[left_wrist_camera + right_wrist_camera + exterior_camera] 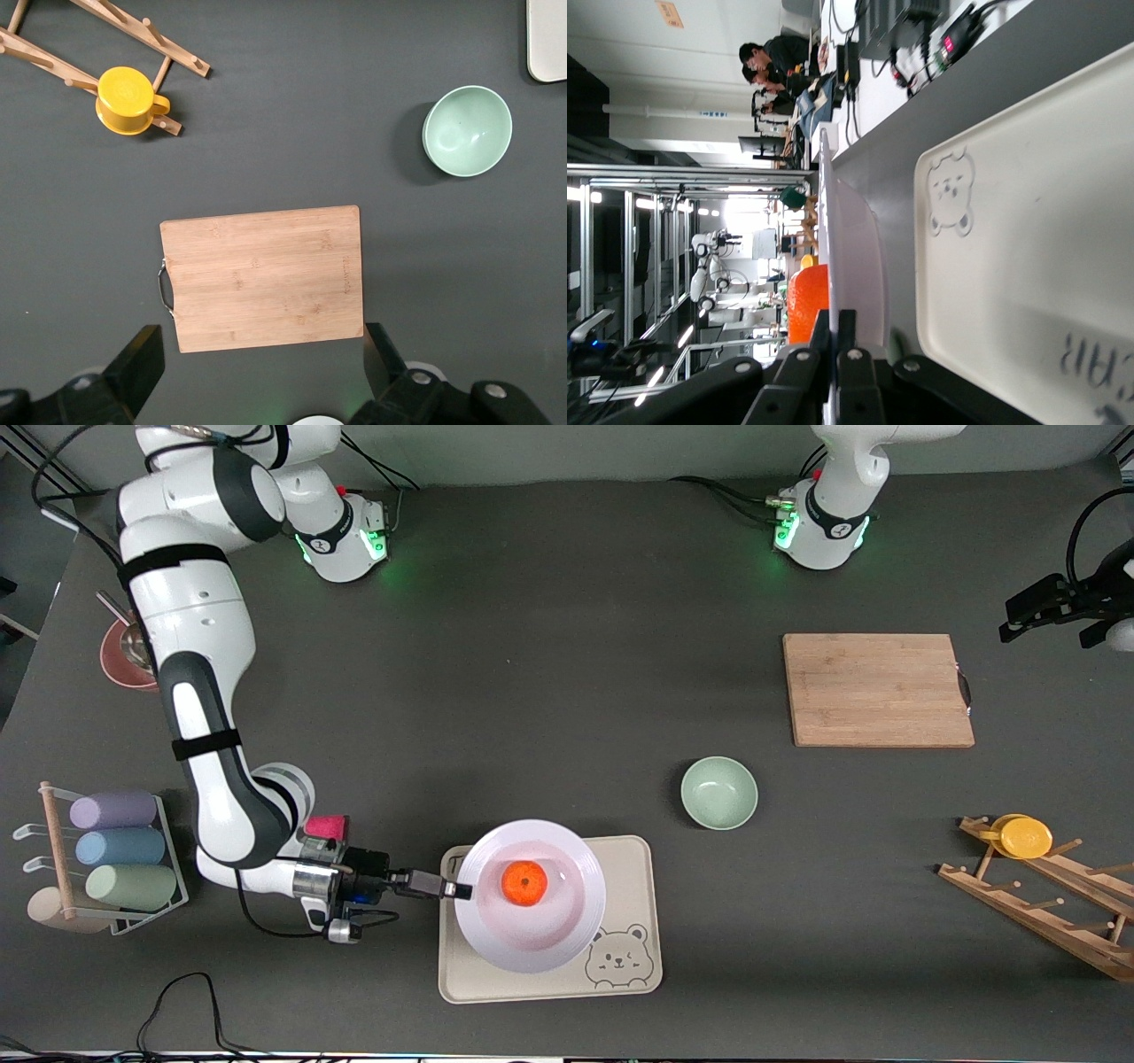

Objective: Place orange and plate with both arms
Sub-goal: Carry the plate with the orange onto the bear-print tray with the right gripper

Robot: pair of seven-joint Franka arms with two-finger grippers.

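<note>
The white plate [549,930] hangs over the cream bear-print tray [629,974], with a small gap between them in the right wrist view. The orange [524,882] sits in its middle. My right gripper [456,888] is shut on the plate's rim at the right arm's end. In the right wrist view its fingers [848,329] pinch the plate [852,248] edge-on, and the orange [808,301] shows just past the rim. My left gripper [1032,607] waits high near the cutting board [877,689], open and empty. It [257,363] looks down on the board [263,276].
A mint-green bowl [718,792] stands between tray and board. A wooden rack [1045,903] holds a yellow cup [1024,836] at the left arm's end. A rack of pastel cups [120,849] and a red bowl [124,657] lie at the right arm's end.
</note>
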